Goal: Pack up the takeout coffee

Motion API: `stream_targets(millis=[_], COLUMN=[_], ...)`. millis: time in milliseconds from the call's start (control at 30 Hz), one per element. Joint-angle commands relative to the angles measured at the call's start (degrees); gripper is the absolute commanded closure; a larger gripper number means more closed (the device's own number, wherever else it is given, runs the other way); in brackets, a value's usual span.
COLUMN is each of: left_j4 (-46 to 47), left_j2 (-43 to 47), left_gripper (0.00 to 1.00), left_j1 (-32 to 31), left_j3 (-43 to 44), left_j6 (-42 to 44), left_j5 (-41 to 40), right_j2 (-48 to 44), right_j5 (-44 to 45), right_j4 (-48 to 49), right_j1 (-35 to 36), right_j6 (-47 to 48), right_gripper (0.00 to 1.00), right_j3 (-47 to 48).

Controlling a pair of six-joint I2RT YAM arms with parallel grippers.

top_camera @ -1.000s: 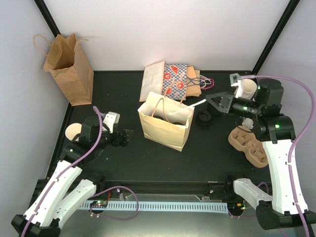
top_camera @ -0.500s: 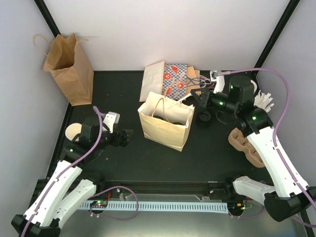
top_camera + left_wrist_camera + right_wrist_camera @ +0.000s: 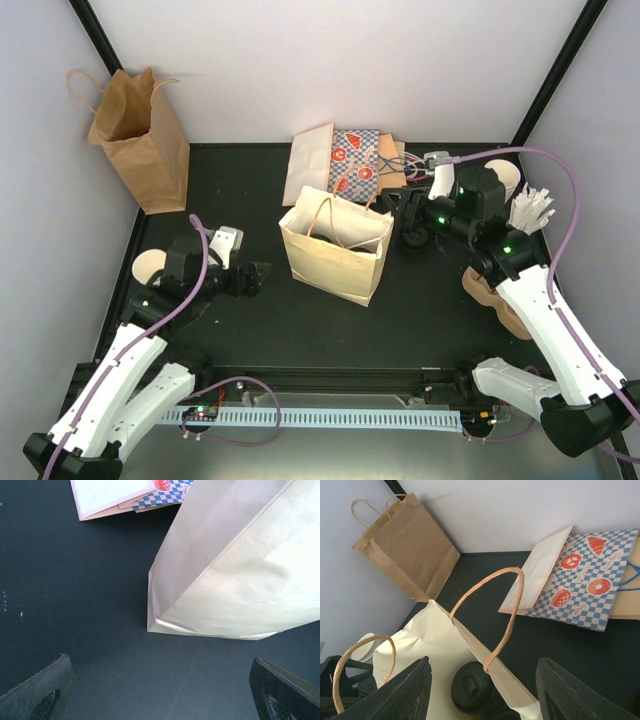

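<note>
Jaws wide on both, I see: right gripper (image 3: 403,210) over bag (image 3: 330,266) rim, left gripper (image 3: 262,276) left of bag.

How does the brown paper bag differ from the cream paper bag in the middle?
The brown bag is darker and stands in the far left corner. The cream bag is pale and stands mid-table. A dark lid shows inside the cream bag, while the brown bag's inside is hidden. Both stand upright, open, with handles.

Cream bag (image 3: 335,262) standing open mid-table, right claw (image 3: 402,213) at its rim, left claw (image 3: 260,276) just beside
</note>
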State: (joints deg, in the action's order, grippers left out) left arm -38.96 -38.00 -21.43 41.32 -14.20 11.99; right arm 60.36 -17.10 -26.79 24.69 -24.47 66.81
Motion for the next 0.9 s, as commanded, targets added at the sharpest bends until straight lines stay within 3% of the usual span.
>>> stream_targets(millis=[0,233,400,533,733,867], left_j4=[1.0,0.9,0.9,0.9,1.0,1.1], left_j2=[-0.3,-0.1,-0.1,0.0,0.0,-0.1], left_gripper=[0.01,0.01,0.01,0.01,0.01,0.01], left_j1=[0.2,0.2,0.3,0.2,0.2,0.2], left_j3=[0.4,0.3,0.3,0.3,0.3,0.3], left_j6=[-0.6,-0.6,-0.6,-0.6,-0.6,-0.5], left_j5=[-0.6,-0.7,-0.7,-0.6,-0.4,0.0], right_j2=[-1.9,-2.3,-1.2,-1.0,4.4,9.4], right_j5=[5.0,11.0,17.1,18.8,20.5,25.0], right_j4=[-3.2,-8.8,-15.8,-19.9,-26.1,-27.0], right_j1=[0.3,0.2,-1.8,-9.1,-26.6,-32.0], right_j6=[2.2,3.9,5.7,6.9,6.7,6.7], right_gripper=[0.39,0.37,0.44,0.45,0.51,0.56], right_j3=[2.6,5.2,9.5,12.5,15.1,15.4])
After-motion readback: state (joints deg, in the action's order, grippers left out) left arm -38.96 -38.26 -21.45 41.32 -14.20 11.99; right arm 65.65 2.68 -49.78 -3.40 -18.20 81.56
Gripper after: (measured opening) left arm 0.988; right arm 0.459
